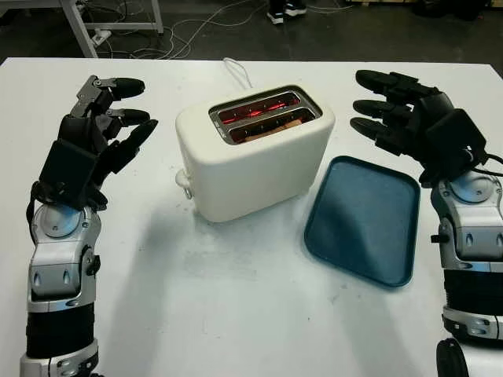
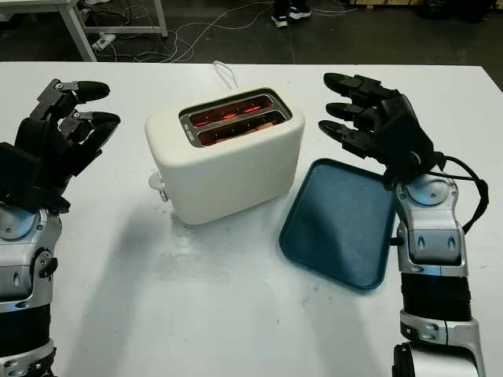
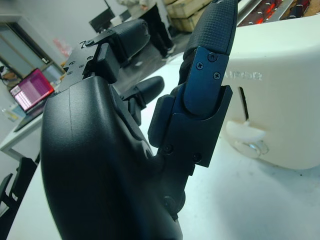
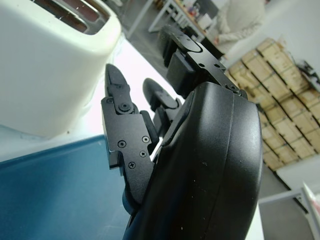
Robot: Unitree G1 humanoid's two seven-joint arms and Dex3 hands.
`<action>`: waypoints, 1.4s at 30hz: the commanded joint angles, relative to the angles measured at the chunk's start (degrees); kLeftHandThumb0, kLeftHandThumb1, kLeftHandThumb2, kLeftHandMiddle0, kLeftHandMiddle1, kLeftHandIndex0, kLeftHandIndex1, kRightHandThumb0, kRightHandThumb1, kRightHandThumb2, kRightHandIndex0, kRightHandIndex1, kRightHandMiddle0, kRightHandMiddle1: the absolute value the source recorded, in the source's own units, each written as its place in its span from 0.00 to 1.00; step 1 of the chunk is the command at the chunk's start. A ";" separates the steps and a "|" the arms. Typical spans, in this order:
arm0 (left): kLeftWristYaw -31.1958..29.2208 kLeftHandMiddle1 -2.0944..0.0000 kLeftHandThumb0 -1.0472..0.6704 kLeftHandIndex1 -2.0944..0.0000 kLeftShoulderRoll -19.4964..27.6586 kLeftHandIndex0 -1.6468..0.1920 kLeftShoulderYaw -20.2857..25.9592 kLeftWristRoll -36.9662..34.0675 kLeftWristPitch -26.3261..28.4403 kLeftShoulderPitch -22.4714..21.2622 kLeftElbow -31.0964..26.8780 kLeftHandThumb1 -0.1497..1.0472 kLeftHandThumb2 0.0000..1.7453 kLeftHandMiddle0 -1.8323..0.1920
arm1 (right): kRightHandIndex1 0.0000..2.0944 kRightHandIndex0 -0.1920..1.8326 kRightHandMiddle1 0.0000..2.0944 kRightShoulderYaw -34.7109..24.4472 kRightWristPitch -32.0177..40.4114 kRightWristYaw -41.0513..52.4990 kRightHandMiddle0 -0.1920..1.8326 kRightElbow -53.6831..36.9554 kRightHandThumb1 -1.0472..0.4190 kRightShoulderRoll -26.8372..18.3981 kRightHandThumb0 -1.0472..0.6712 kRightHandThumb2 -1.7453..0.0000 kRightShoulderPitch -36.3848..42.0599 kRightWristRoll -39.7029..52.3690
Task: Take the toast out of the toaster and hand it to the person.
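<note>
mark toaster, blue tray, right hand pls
toaster (image 1: 251,169), left eye view, on its cream front wall.
blue tray (image 1: 363,220), left eye view, on its bare floor.
right hand (image 2: 377,118), right eye view, on the black knuckles, open beside the toaster.

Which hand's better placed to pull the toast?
Probably right. The right hand is open beside the toaster, fingers level with the slots, and the toast sits toward that end. The left hand is open too, but farther off.

The embossed lettering on the toaster (image 3: 280,90) side cannot be read; no other text shows.
</note>
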 commanded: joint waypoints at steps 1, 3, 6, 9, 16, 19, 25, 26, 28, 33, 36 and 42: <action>0.53 0.38 0.13 0.47 -0.04 0.81 0.19 -0.04 0.27 0.62 -0.94 0.88 0.00 0.84 | 0.18 0.31 0.00 -0.40 -0.99 -0.10 0.35 -0.38 0.09 0.16 0.65 0.90 0.69 0.67; 0.57 0.39 0.13 0.47 -0.03 0.81 0.13 -0.05 0.51 0.66 -1.11 0.89 0.00 0.84 | 0.17 0.31 0.00 -0.30 -0.83 -0.24 0.35 -0.56 0.09 0.09 0.66 0.89 0.68 0.59; 0.50 0.39 0.13 0.47 -0.09 0.80 0.12 -0.21 0.59 0.75 -1.30 0.88 0.00 0.83 | 0.17 0.32 0.00 0.01 -1.21 -0.09 0.35 -0.43 0.09 -0.27 0.65 0.90 0.67 0.15; 0.04 0.39 0.13 0.47 0.09 0.80 0.20 -0.34 -0.20 0.76 -0.82 0.88 0.00 0.84 | 0.16 0.31 0.00 -0.05 -0.31 0.01 0.35 -0.70 0.09 -0.13 0.65 0.90 0.54 0.54; -0.03 0.39 0.13 0.47 -0.03 0.80 0.18 -0.34 -0.85 0.59 -0.48 0.88 0.00 0.83 | 0.15 0.32 0.00 0.23 -0.02 -0.17 0.35 -0.95 0.09 -0.44 0.64 0.91 0.41 -0.06; -0.05 0.39 0.13 0.47 -0.01 0.80 0.25 -0.49 -0.52 0.62 -0.55 0.88 0.00 0.84 | 0.15 0.32 0.00 0.31 0.74 -0.30 0.35 -1.31 0.09 -0.41 0.65 0.91 0.36 -0.17; 0.45 0.39 0.13 0.47 -0.11 0.81 0.16 -0.06 -0.39 0.62 -0.88 0.89 0.00 0.84 | 0.14 0.32 0.00 -0.06 0.61 -0.15 0.35 -0.77 0.09 0.17 0.65 0.90 0.26 0.86; 0.38 0.38 0.13 0.47 -0.10 0.81 0.16 -0.13 -0.42 0.62 -0.86 0.89 0.00 0.84 | 0.14 0.32 0.00 0.05 0.92 -0.25 0.35 -0.93 0.09 0.10 0.64 0.90 0.26 0.76; 0.09 0.38 0.13 0.47 -0.03 0.81 0.20 -0.31 -0.76 0.62 -0.55 0.89 0.00 0.84 | 0.13 0.32 0.00 0.14 1.15 -0.40 0.35 -0.94 0.09 0.02 0.64 0.90 0.25 0.61; 0.34 0.38 0.13 0.47 -0.16 0.81 0.25 -0.28 -0.61 0.62 -0.61 0.89 0.00 0.84 | 0.13 0.33 0.00 0.38 1.13 -0.36 0.35 -0.78 0.09 -0.17 0.63 0.91 0.04 0.31; 0.39 0.38 0.13 0.47 -0.03 0.81 0.35 -0.27 -0.19 0.66 -0.91 0.89 0.00 0.84 | 0.14 0.34 0.01 0.55 0.80 -0.35 0.37 -0.82 0.09 -0.08 0.62 0.92 -0.13 0.21; 0.27 0.39 0.14 0.47 0.07 0.81 0.31 -0.32 -0.10 0.46 -0.96 0.89 0.00 0.84 | 0.14 0.34 0.01 0.75 1.60 -0.17 0.36 -1.48 0.09 -0.08 0.60 0.92 -0.25 0.27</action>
